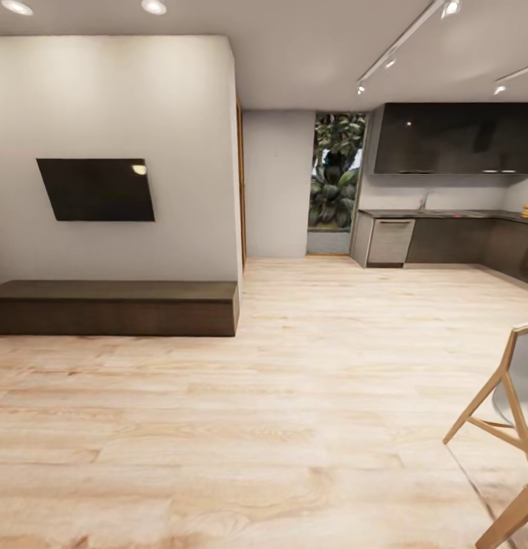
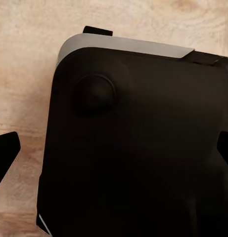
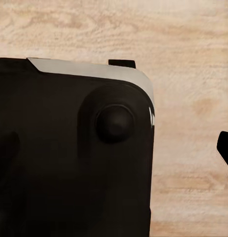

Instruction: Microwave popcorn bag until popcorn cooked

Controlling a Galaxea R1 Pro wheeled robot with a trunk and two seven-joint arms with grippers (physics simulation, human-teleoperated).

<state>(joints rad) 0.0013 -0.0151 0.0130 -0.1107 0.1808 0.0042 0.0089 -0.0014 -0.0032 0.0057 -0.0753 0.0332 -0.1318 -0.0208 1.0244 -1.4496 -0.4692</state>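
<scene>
phase: transit | countertop (image 1: 447, 214) upper right, far | end effectors: opening cannot tell | risk: clipping wooden chair (image 1: 502, 427) lower right

head: faces far countertop (image 1: 447, 214) | wrists: close above shared wooden floor (image 2: 24, 74)

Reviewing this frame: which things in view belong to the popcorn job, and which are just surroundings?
Belongs to the job:
- countertop, far right in the kitchen

Just surroundings:
- wall TV
- low dark bench
- wooden chair
- dishwasher
- upper cabinets
- plant at the window
- wood floor
</scene>
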